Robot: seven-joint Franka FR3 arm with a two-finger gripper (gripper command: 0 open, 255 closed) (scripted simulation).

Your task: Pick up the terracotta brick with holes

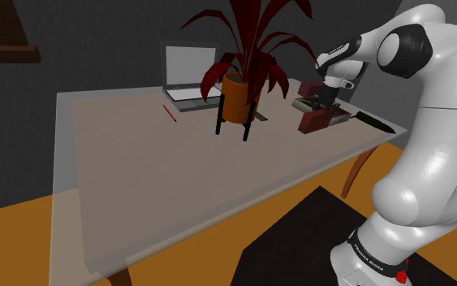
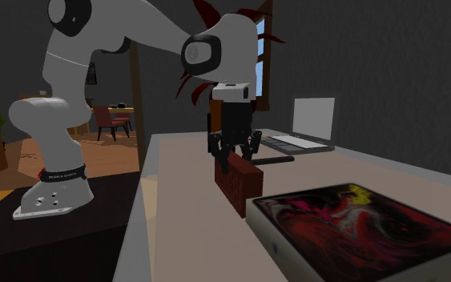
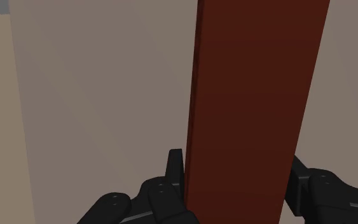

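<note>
The terracotta brick is a dark red-brown block on the pale table, near the edge at the shoulder view's right. My gripper comes down on it from above. In the second exterior view the gripper straddles the far end of the brick, which rests on the tabletop. From the wrist, the brick runs as a long strip away from the gripper, and both fingers press its two sides. Its holes are hidden.
A potted plant with dark red leaves stands on a black frame beside the brick. Behind it are an open laptop and a red pen. A flat box with a swirled cover lies close by. A dark slim object lies behind the brick.
</note>
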